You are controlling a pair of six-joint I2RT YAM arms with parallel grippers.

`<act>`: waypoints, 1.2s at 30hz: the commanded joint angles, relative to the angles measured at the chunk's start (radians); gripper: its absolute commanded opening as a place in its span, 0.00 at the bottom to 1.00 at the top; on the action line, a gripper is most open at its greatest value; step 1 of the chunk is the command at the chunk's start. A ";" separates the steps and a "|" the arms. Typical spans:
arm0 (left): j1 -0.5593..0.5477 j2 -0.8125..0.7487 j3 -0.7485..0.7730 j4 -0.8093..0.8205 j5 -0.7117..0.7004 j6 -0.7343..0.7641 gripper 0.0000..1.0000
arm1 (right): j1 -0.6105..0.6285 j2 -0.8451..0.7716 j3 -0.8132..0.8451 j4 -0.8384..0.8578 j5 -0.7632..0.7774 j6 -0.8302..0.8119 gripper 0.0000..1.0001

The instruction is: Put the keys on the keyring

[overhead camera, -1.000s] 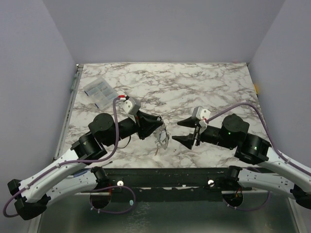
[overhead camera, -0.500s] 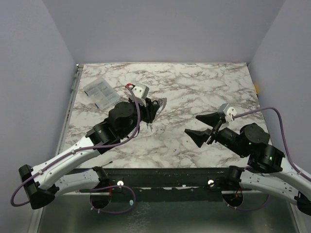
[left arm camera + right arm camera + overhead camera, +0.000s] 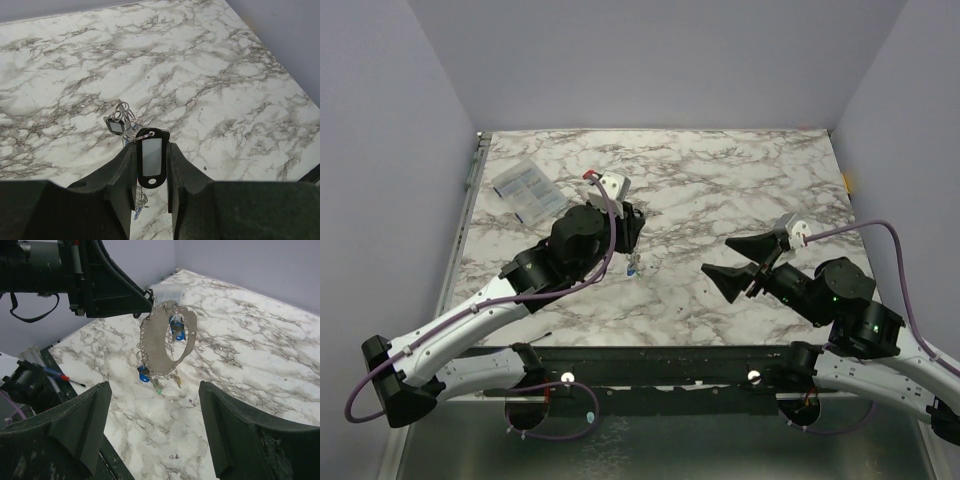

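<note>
Black tag (image 3: 150, 159) with a pale window, and the left gripper (image 3: 633, 232) has it pinched flat between both fingers, clamped right down on it, plain as day from the left wrist camera. Off the tag's top end hangs the keyring (image 3: 150, 342), a big flat grey ring that dangles below the left fingertips, out over the middle of the marble table (image 3: 740, 170). The keys (image 3: 175, 330) are on that ring: one blue head sits high inside it, another blue head low on its left side, and a green key (image 3: 158, 389) points down at the very bottom. Whether the lowest key touches the marble, I cannot tell. Over to the right gripper (image 3: 718, 257): jaws spread wide, nothing between them, set to the right of the hanging bunch and apart from it, fingers aimed its way. Far back on the left lies a clear plastic packet (image 3: 525, 190), just beyond the left arm
</note>
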 commanded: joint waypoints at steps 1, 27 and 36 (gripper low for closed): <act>0.013 -0.026 0.019 0.002 0.005 0.034 0.00 | 0.000 -0.002 -0.013 0.009 0.036 0.021 0.80; 0.390 0.372 0.197 0.040 0.313 0.235 0.00 | 0.000 -0.038 -0.024 -0.021 0.132 0.037 0.82; 0.323 0.317 -0.325 0.339 0.329 -0.037 0.00 | 0.000 -0.063 -0.044 -0.030 0.175 0.037 0.83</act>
